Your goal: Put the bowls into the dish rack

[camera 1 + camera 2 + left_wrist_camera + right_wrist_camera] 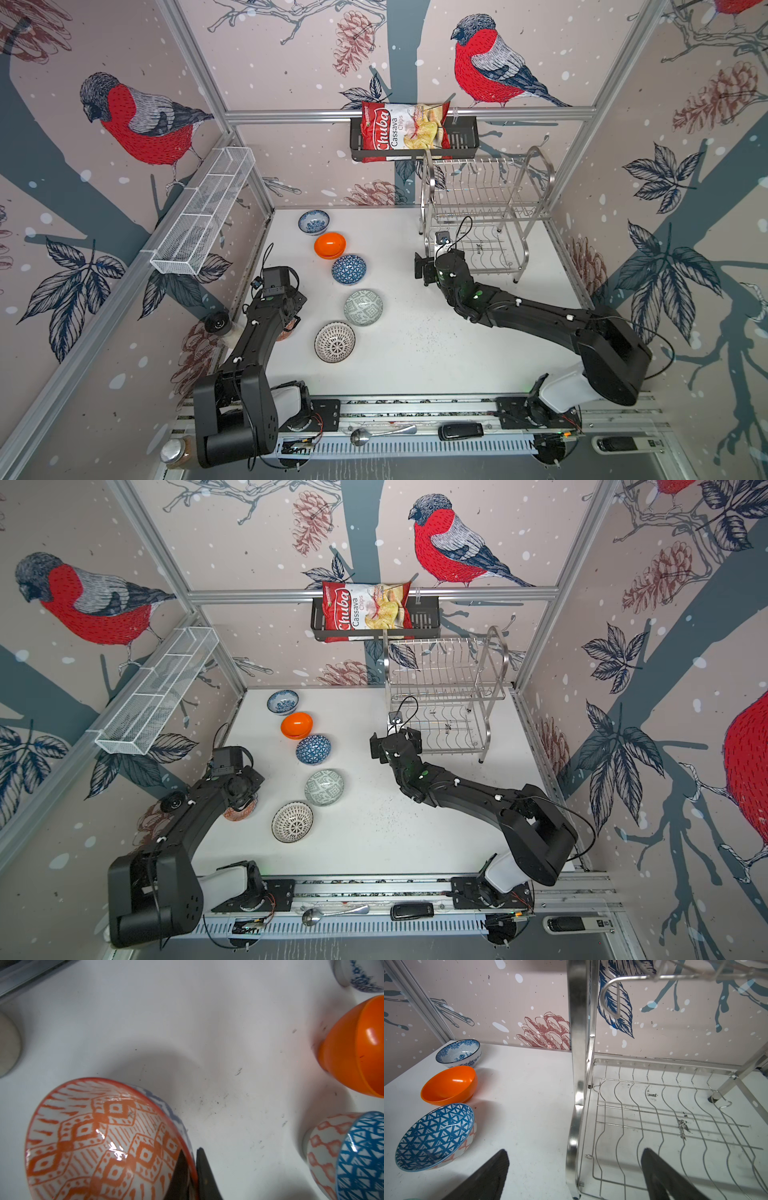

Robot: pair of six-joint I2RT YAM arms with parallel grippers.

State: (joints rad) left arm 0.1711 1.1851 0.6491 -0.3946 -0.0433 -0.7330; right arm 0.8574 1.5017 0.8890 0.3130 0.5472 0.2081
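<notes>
Five bowls (349,269) in a row, apart from steel dish rack (482,195)

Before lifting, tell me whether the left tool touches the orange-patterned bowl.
Touching. Left wrist view: the left tool pinches the orange-patterned bowl at its rim.

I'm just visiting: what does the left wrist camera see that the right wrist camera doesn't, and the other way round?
Only the left wrist view: the left gripper pinching the rim of an orange-patterned bowl.
Only the right wrist view: the right gripper, open, facing the dish rack and its bare lower shelf.
Both: the blue-floral bowl, the plain orange bowl and the blue triangle bowl, all on the white table.
</notes>
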